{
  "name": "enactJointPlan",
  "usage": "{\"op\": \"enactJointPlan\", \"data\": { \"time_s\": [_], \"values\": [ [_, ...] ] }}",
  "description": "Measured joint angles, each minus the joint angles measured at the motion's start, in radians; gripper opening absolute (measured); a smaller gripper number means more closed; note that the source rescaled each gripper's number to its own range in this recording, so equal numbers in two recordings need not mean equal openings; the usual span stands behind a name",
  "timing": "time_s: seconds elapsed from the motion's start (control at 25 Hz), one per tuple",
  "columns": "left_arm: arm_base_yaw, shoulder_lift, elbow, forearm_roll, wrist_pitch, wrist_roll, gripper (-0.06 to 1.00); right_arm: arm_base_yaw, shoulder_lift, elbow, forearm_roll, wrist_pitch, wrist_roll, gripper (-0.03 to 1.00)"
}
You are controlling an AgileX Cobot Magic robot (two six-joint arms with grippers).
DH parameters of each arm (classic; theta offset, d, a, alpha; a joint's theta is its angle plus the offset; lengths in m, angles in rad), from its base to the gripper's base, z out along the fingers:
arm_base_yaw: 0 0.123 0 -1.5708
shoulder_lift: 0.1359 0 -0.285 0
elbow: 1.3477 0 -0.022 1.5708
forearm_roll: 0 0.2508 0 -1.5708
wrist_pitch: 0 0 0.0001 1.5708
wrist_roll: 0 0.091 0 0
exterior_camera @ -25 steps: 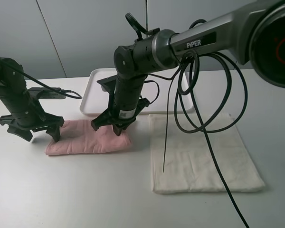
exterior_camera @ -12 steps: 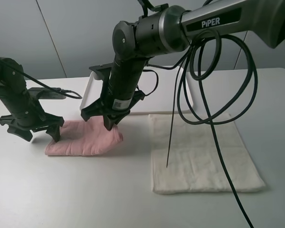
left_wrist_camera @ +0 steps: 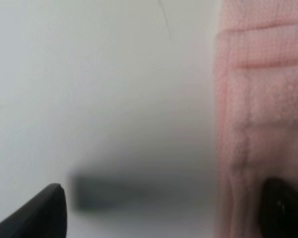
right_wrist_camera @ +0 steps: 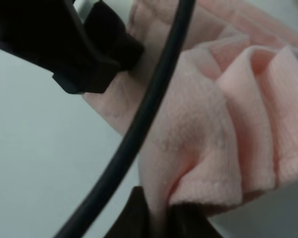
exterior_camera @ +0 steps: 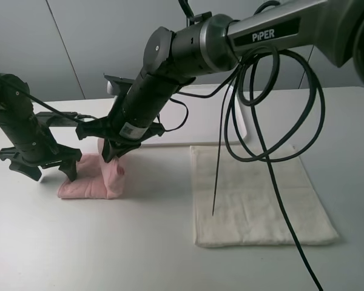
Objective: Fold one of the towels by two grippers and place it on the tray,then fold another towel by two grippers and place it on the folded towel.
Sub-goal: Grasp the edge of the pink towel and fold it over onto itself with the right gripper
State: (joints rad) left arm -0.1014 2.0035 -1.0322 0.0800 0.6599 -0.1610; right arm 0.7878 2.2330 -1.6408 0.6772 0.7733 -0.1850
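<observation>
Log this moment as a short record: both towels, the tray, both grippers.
pink towel: on the table, partly folded, one edge lifted over itself
white towel: flat on the table, no gripper on it
tray: behind the towels, visible part bare
left gripper: open, at the pink towel's left end
right gripper: shut on the pink towel's lifted edge

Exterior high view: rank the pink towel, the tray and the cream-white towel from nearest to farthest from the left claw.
1. pink towel: right at the open left claw, on its inner side.
2. white tray: at the back, mid-table.
3. cream-white towel: on the right side.
</observation>
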Motion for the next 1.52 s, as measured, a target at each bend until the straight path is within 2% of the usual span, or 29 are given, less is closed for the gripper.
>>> {"op": "enactJointPlan", "data": {
  "time_s": [0.4, 1.24, 1.4, 1.52],
  "values": [
    [0.000, 0.000, 0.000, 0.000, 0.000, 0.000, 1.00, 0.019, 0.085, 0.000, 0.192, -0.077, -0.054, 0.06],
    [0.000, 0.000, 0.000, -0.006, 0.002, 0.002, 1.00, 0.019, 0.085, 0.000, 0.329, -0.229, -0.059, 0.06],
    [0.000, 0.000, 0.000, -0.012, 0.002, 0.009, 1.00, 0.019, 0.101, 0.000, 0.347, -0.230, -0.059, 0.06],
    [0.002, 0.000, 0.000, -0.052, 0.002, 0.057, 1.00, 0.019, 0.127, 0.000, 0.387, -0.213, -0.064, 0.06]
  ]
}}
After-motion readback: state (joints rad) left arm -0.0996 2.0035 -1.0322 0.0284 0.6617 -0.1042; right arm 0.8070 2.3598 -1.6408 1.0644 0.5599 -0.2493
